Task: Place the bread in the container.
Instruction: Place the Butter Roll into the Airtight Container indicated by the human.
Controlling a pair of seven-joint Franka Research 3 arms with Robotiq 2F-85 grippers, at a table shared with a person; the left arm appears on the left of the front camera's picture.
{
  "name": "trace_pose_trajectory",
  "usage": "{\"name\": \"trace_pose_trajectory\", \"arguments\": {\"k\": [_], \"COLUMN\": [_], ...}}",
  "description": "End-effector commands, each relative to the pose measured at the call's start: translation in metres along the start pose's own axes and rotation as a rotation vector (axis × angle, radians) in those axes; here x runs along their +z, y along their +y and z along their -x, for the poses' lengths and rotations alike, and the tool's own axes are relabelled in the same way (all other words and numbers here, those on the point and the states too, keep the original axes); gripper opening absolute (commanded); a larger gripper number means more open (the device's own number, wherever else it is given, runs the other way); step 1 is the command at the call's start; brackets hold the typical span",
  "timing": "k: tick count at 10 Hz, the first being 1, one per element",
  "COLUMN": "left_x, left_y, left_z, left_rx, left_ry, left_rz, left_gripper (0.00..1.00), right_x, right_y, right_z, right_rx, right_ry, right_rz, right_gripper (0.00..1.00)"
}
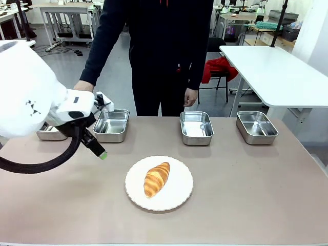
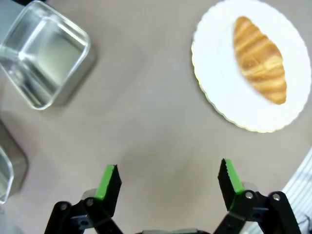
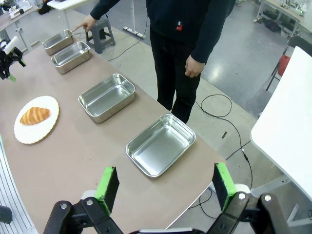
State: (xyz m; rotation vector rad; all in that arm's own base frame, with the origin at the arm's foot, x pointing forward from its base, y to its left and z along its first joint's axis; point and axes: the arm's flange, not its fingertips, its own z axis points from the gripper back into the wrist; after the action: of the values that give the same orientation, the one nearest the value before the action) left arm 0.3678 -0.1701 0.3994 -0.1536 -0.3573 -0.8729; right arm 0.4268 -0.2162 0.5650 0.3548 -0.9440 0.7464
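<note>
Left jaws, wide apart and empty like right jaws, hover near golden-brown ridged croissant [image 2: 258, 58] on round white plate [image 2: 213, 73]: seemingly approach step; next, centre over it and close.

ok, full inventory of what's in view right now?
croissant: 1, golden-brown, on the plate
plate: 1, white, near middle of table
pans: 4, shiny steel, empty, row along far edge
table: 1, grey-brown
person: 1, dark clothes, standing at far side; one hand pointing toward the end pan
left end effector: black, green pads, open, above bare table beside plate
right end effector: same colours, open, high above table
</note>
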Motion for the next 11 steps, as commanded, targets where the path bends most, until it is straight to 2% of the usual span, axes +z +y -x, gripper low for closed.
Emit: {"name": "trace_pose_trajectory", "arguments": {"k": [1,5,7,8,11], "left_x": [0.013,0.009,-0.011,-0.019,-0.062], "left_y": [0.003,0.006,-0.021,-0.029,-0.059], "left_z": [0.003,-0.001,-0.046,-0.061,-0.094], "left_rx": [0.006,-0.008,0.029,0.108,0.216], "left_ry": [-0.025,-0.018,-0.030,0.005,0.045], "left_rz": [-0.023,-0.001,-0.033,-0.042,-0.023], "left_gripper": [1.00,1.00,1.00,1.00,1.00], "right_x": [0.001,0.001,0.001,0.001,0.001], "right_y": [0.000,0.000,0.000,0.000,0.000], "right_z": [-0.001,-0.001,-0.001,-0.001,-0.001], "right_rx": [0.003,0.003,0.003,0.003,0.003], "right_ry": [-0.010,-0.010,-0.010,-0.010,-0.010], "right_rz": [-0.003,-0.003,-0.003,-0.003,-0.003], "right_gripper": [1.00,1.00,1.00,1.00,1.00]}}
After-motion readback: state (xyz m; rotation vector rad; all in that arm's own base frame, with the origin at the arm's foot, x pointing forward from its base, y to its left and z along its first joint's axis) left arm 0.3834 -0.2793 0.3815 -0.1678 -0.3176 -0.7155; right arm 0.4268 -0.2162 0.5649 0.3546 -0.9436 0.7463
